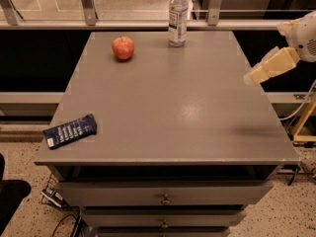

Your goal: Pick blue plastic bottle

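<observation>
At the far edge of the table (163, 112): bottle (177, 15), upright, long axis vertical. Off the table's right edge: gripper (253, 75), empty, open or closed impossible to tell. Bottle beyond and leftward, well apart.

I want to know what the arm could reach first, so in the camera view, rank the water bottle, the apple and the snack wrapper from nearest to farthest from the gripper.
The gripper hovers over the right edge of the table.
1. The blue plastic bottle, back edge, near the middle.
2. The apple, back left.
3. The snack wrapper, front left corner.
</observation>
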Controlling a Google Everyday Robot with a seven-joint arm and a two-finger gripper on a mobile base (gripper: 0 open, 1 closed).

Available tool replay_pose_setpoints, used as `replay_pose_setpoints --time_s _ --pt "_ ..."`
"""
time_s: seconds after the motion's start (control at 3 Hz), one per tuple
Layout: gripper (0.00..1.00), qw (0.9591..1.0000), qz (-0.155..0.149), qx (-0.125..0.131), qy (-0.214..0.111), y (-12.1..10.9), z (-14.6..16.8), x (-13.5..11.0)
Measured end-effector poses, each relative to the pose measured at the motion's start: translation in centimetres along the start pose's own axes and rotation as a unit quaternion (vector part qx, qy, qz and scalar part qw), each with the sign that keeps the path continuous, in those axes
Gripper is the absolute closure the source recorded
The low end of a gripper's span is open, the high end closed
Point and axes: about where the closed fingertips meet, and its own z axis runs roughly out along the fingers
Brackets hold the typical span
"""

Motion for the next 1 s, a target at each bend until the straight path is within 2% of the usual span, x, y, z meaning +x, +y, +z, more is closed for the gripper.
replay_pose_setpoints --time_s 0.33,0.67,1.0 --pt "0.00 0.9916 0.059 0.011 -0.114 -3.3 3.8 -2.3" --pt "0.00 0.9705 0.099 0.046 -0.215 -7.0 6.1 -5.3" --pt "0.00 0.9545 0.119 0.080 -0.262 -9.3 6.7 -7.1"
